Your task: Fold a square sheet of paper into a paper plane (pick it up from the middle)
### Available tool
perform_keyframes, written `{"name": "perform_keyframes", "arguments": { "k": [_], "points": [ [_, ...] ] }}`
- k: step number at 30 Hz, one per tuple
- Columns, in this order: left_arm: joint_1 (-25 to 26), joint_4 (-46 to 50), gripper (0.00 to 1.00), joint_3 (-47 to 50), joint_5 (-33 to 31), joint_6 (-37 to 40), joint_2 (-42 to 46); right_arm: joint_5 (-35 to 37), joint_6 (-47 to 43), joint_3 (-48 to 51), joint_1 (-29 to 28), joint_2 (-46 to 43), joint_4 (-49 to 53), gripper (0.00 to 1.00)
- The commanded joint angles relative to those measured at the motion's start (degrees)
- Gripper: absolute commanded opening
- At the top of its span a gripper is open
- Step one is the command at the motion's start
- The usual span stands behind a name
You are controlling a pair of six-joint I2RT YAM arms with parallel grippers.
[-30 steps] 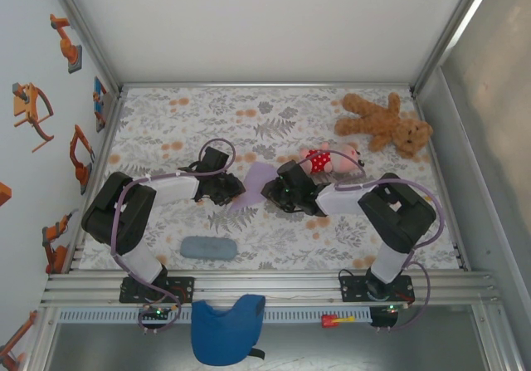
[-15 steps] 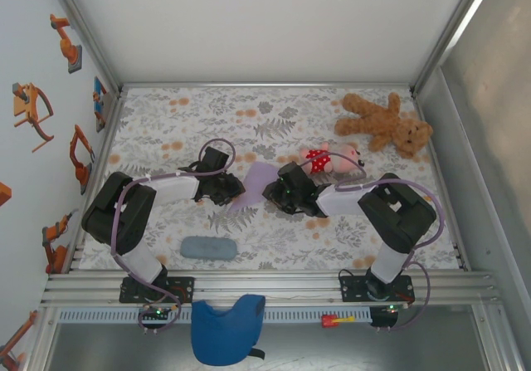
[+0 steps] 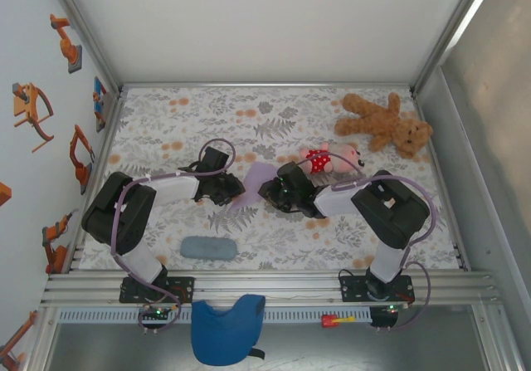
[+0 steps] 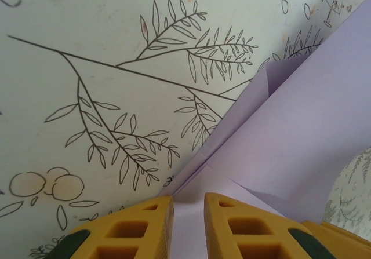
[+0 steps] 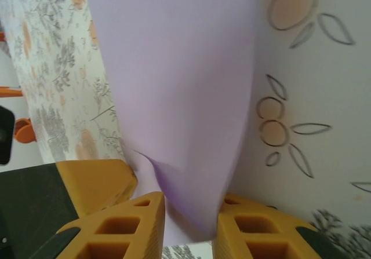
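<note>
The square sheet of paper point(image 3: 255, 178), pale lavender and partly creased, lies mid-table between my two grippers. My left gripper point(image 3: 231, 190) rests on its left edge. In the left wrist view its yellow jaws point(image 4: 189, 212) stand a narrow gap apart, flat paper point(image 4: 301, 126) showing between and beyond them. My right gripper point(image 3: 270, 191) is at the sheet's right edge. In the right wrist view its jaws point(image 5: 191, 221) squeeze a bowed, curled end of the paper point(image 5: 174, 85), which touches both fingers. A left finger point(image 5: 95, 181) shows there too.
A brown teddy bear point(image 3: 386, 124) lies at the back right, a pink doll in a red dress point(image 3: 329, 158) just behind the right arm. A grey-blue oblong pad point(image 3: 208, 247) lies front left. A blue cloth piece point(image 3: 226, 329) hangs off the near rail.
The right gripper has edged left toward the sheet and its jaws have narrowed on the curled paper. The left arm has not moved.
</note>
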State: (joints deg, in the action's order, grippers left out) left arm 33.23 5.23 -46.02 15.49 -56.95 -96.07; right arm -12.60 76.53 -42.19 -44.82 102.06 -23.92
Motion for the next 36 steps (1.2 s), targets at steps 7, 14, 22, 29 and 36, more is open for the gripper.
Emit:
{"name": "perform_keyframes", "arguments": {
  "k": [7, 14, 22, 29, 36],
  "points": [
    [-0.1, 6.7, 0.23, 0.5, -0.1, 0.6, 0.3, -0.3, 1.5, 1.6, -0.3, 0.6, -5.9, 0.22],
    [-0.1, 7.2, 0.25, 0.1, -0.5, 1.0, 1.7, 0.5, 3.7, 2.7, -0.3, 0.7, -7.5, 0.21],
    [-0.1, 6.7, 0.26, 0.4, -0.4, 1.5, 3.8, 2.1, 6.3, 4.0, -0.3, 0.4, -9.5, 0.09],
    [1.7, 4.3, 0.35, 1.9, -3.7, 7.7, 11.3, 3.0, 6.7, 4.3, -0.2, -1.3, -9.4, 0.00],
    [6.3, 0.7, 0.44, 5.3, -9.6, 21.3, 17.5, 3.2, 6.8, 4.3, 0.6, -4.7, -5.9, 0.00]
  ]
}}
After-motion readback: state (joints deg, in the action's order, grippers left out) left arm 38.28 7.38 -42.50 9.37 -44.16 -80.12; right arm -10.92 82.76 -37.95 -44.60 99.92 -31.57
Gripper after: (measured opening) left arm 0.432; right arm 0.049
